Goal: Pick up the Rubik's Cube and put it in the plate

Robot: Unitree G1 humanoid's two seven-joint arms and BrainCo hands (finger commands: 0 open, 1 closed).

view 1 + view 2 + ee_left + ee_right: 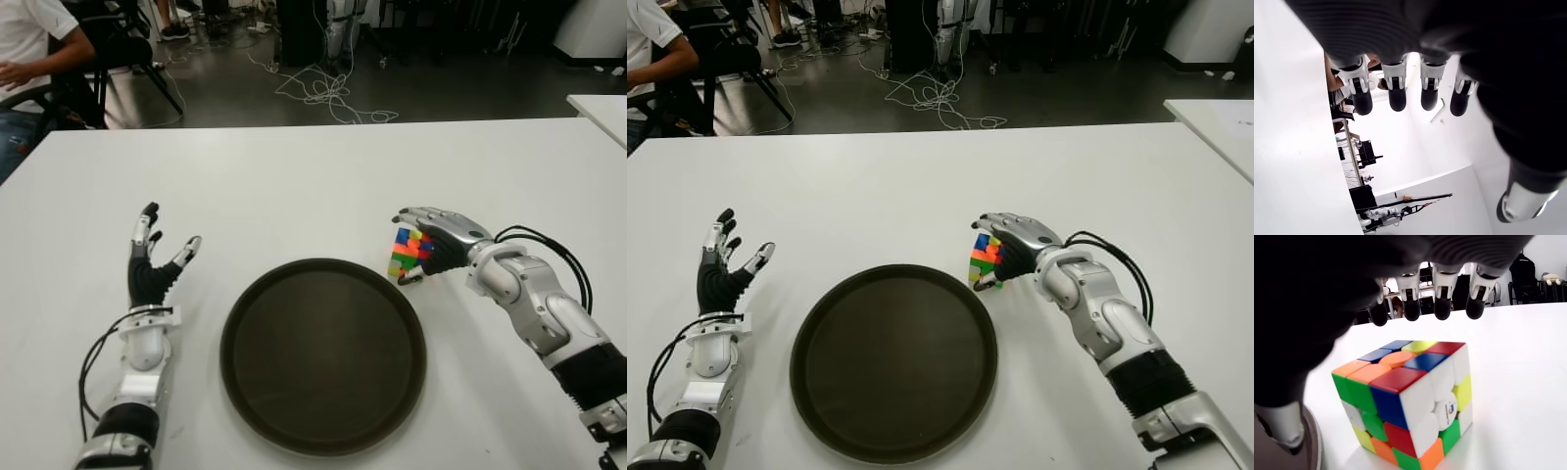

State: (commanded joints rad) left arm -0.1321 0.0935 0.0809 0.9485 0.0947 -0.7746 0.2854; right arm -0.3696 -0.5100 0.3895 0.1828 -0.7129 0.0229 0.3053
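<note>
The Rubik's Cube (1405,401), probably light, stiff and slick-sided, was loosely caged mid-frame by the right hand (438,241), fingers (1442,308) uncurled above it, opposite faces likely the spot to pinch, while the left hand (152,262) was spread empty at lower left.

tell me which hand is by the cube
The right hand, arched over the cube beside the plate; the left hand is empty across the plate.

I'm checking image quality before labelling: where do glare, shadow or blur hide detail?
Left wrist view: the left hand is a dark silhouette against a washed-out bright background. Right wrist view: the right hand is black and blurred up close, while the Rubik's Cube is sharp and evenly lit. Eye views: the plate shows only soft sheen.
</note>
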